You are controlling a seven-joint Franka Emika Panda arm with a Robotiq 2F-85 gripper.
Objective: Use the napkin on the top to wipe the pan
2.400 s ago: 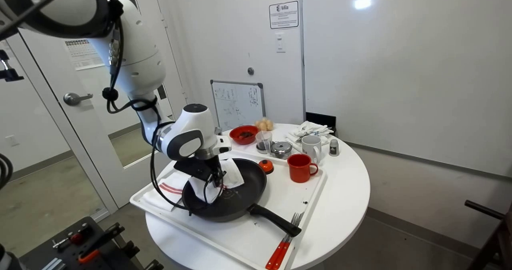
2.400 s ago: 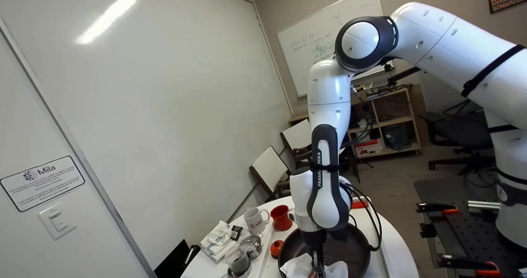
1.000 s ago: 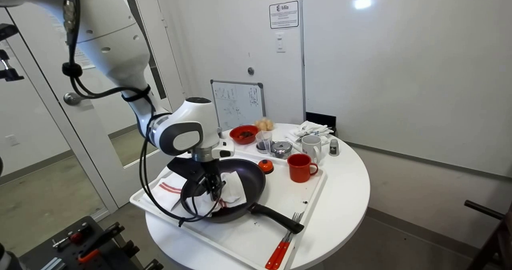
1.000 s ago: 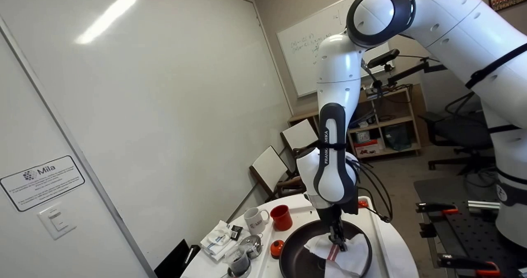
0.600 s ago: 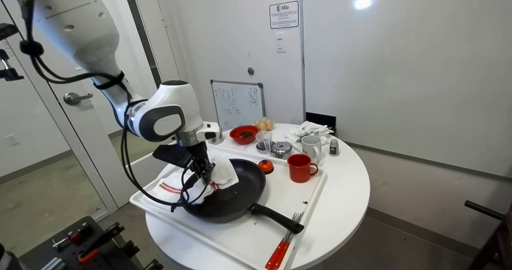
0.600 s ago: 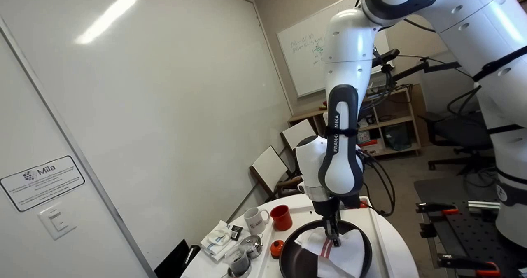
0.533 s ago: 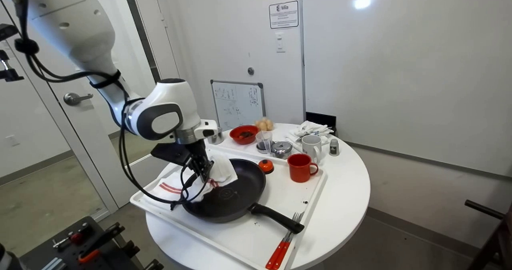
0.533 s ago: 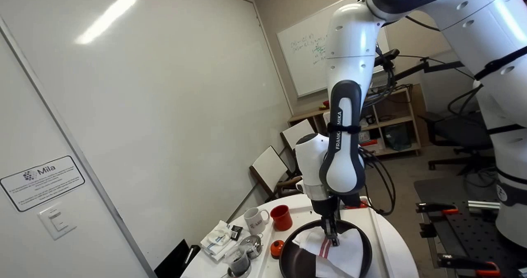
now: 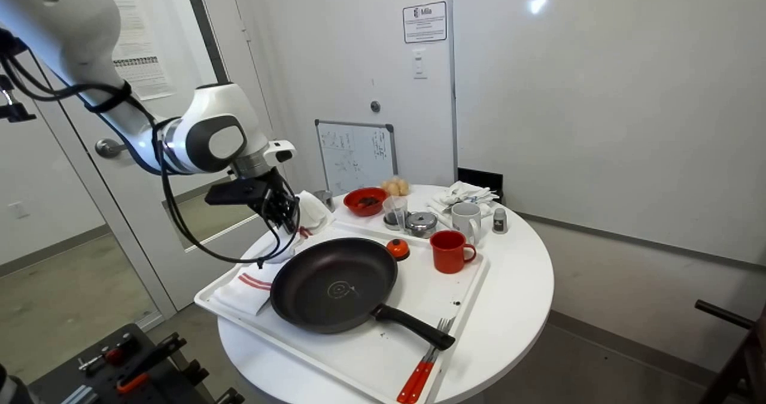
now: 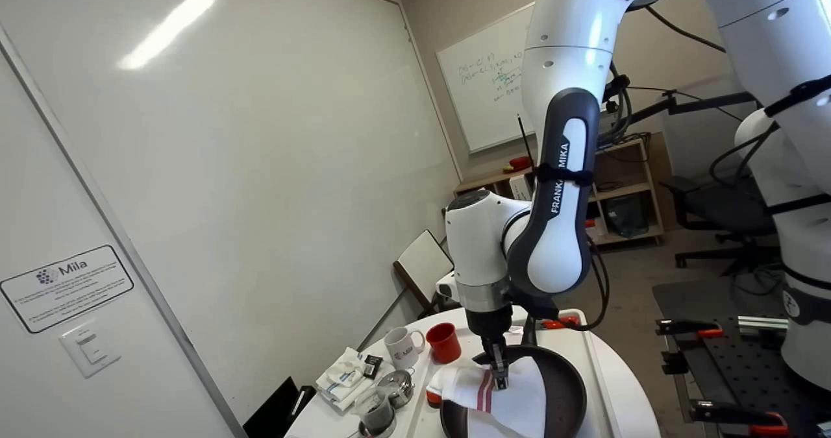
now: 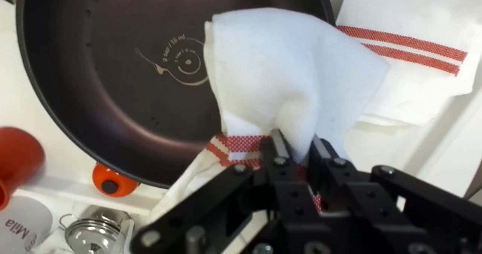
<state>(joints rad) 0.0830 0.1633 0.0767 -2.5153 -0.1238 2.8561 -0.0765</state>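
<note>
1. The red-striped white napkin [image 11: 263, 69] hangs pinched in the claw [image 11: 297, 143].
2. The pan [image 9: 335, 278] sits lower than the claw, off to one side.
3. A folded cloth [image 11: 410, 50], also lower than the claw, lies beside the pan.
4. Farther from the claw, the tray [image 9: 413, 284] bears a red mug [image 9: 447, 253].
5. Beyond, the table [image 9: 520, 284] bears a white mug [image 9: 462, 219].

1. The white rectangular tray [image 9: 419, 290] lies on the white round table [image 9: 514, 299].
2. In an exterior view, the black round pan [image 9: 326, 299] sits on the tray, right of the flat white red-striped cloth [image 9: 239, 296].
3. The red cylindrical mug [image 9: 447, 252] stands on the tray, right of the pan.
4. The red shallow bowl [image 9: 362, 210] sits behind the tray.
5. The draped white red-striped napkin [image 11: 260, 66] is in the black two-fingered hand [image 11: 299, 145].
</note>
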